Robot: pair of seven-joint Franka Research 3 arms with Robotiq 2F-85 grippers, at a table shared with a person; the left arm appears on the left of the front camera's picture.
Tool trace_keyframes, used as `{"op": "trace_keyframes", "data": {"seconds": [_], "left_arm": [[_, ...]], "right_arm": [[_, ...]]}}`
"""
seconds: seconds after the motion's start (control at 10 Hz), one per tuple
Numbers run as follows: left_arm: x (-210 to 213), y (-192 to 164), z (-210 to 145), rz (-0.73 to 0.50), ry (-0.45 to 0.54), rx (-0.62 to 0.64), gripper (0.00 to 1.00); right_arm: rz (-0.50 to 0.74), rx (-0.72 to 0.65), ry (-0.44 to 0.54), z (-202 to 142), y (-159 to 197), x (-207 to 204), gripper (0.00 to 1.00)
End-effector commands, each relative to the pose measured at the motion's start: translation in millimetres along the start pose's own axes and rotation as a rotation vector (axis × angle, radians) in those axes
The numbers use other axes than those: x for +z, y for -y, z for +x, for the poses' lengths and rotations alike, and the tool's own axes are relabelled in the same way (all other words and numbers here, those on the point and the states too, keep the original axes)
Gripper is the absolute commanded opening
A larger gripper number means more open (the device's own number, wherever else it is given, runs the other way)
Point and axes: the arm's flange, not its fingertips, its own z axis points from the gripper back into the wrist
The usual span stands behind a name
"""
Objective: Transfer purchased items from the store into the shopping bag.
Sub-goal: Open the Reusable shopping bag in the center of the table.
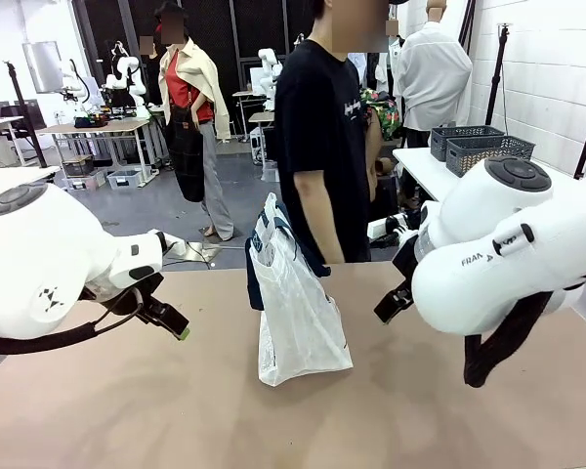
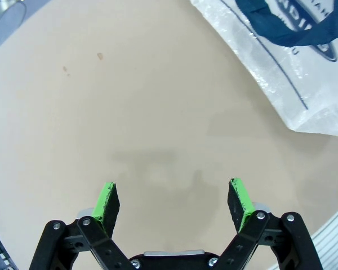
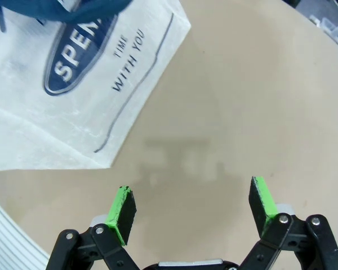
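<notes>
One translucent white shopping bag (image 1: 298, 313), navy-handled with oval logo, stands upright.

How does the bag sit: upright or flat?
Upright: the bag stands tall on its base on the table.

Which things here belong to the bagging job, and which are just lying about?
Job: shopping bag, standing on the table; left gripper and right gripper, both open, empty.
Lying about: two dark slotted baskets on a side table behind; person beyond the bag.
</notes>
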Motion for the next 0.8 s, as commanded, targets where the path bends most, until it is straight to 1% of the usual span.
{"op": "trace_keyframes", "data": {"seconds": [0.0,0.2,0.3,0.4,0.5,0.7], "left_arm": [[22,-1,4,-0.043,-0.006,0.017,1.00],[46,6,18,-0.066,-0.007,0.079,1.00],[61,9,29,-0.080,0.003,0.097,1.00],[76,13,40,-0.078,0.019,0.127,1.00],[95,20,50,-0.080,0.021,0.122,1.00],[109,25,73,-0.086,0.024,0.114,1.00]], "right_arm": [[0.057,-0.027,-0.007,9,8,12,1.00],[0.043,-0.042,-0.030,35,1,46,1.00],[0.045,-0.029,-0.065,52,-5,63,1.00],[0.053,-0.050,-0.084,71,-8,77,1.00],[0.043,-0.070,-0.099,93,-13,95,1.00],[0.023,-0.080,-0.130,136,-19,109,1.00]]}}
